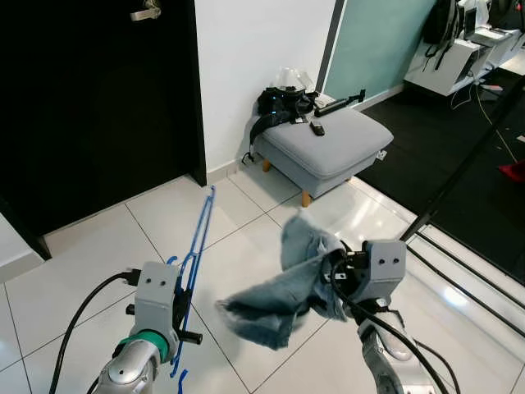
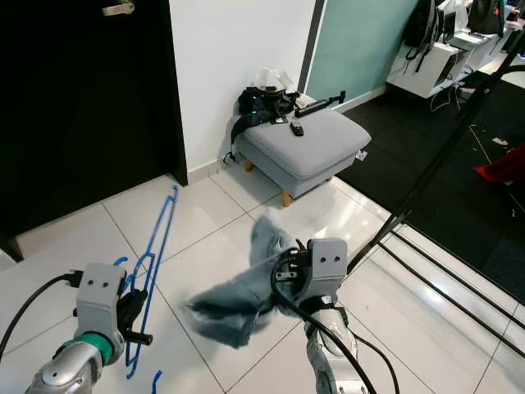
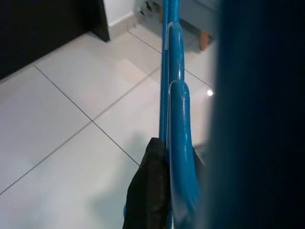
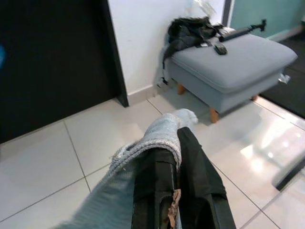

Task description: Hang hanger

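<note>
**A:** What is on your left side?

**B:** My left gripper [image 1: 187, 316] is closed on a blue hanger [image 1: 195, 254]. The thin plastic frame runs between my fingers [image 3: 150, 191] and stretches away from me over the white tiled floor [image 1: 98, 263], its far tip pointing toward the dark door [image 1: 90, 107]. The frame is smooth and glossy, with rounded bars and small hooked ends near my wrist. My left arm is bent low at the near left, forearm raised, gripper aimed forward.

**A:** And the right?

**B:** My right gripper [image 4: 178, 157] is clamped on a light blue denim garment [image 1: 283, 287]. The cloth is soft, faded and frayed at the hem; it drapes over my fingers, bunches upward and trails down to the left, hanging above the tiles. It sits just right of the hanger, not touching it. My right arm is also bent at the near right, gripper turned leftward.

**A:** Anything farther off?

**B:** A grey padded footstool [image 1: 328, 144] on short wooden legs stands by the white wall [image 1: 254, 57], with black gear [image 1: 283, 103] and a remote [image 1: 317, 127] on top. A black slanted pole [image 1: 467, 160] crosses at the far right.
</note>
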Controlling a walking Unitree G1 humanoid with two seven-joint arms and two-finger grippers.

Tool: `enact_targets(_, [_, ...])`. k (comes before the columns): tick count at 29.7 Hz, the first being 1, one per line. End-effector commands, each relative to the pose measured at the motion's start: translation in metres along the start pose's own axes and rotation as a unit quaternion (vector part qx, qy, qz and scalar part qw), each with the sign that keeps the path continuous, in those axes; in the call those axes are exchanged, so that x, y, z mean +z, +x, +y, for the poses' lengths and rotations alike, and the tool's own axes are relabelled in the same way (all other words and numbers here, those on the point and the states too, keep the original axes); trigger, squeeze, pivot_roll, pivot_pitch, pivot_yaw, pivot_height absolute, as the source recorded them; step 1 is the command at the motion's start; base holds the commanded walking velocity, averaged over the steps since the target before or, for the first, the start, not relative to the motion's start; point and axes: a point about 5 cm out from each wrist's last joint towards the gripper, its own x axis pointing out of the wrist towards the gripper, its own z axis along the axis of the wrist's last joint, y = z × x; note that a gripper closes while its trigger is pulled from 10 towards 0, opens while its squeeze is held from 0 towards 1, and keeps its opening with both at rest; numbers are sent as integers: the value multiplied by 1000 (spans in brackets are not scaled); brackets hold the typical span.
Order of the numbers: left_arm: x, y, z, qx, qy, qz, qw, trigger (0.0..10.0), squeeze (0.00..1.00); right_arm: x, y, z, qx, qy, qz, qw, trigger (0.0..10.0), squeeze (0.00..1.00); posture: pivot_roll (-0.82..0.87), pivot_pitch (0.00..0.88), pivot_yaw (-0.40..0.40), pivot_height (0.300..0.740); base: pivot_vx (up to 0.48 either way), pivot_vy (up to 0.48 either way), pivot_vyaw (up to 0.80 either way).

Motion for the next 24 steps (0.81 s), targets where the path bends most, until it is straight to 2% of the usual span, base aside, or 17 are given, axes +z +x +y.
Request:
enact_targets(1, [-6, -1, -1, 3, -9, 3, 1000, 10000, 0, 0, -2, -1, -8, 2, -7, 1000, 10000, 0, -43, 121, 5, 740, 0, 0, 0])
enact_targets(9, [0, 2, -1, 8, -26, -11, 1000, 10000, 0, 4, 2, 4, -3, 25, -20, 999, 10000, 0, -45, 111, 4, 740, 0, 0, 0])
enact_targets(24, [0, 4, 1, 18, -17, -16, 1000, 10000, 0, 5, 7, 6, 3, 34, -22, 999, 10000, 0, -33, 103, 4, 740, 0, 0, 0])
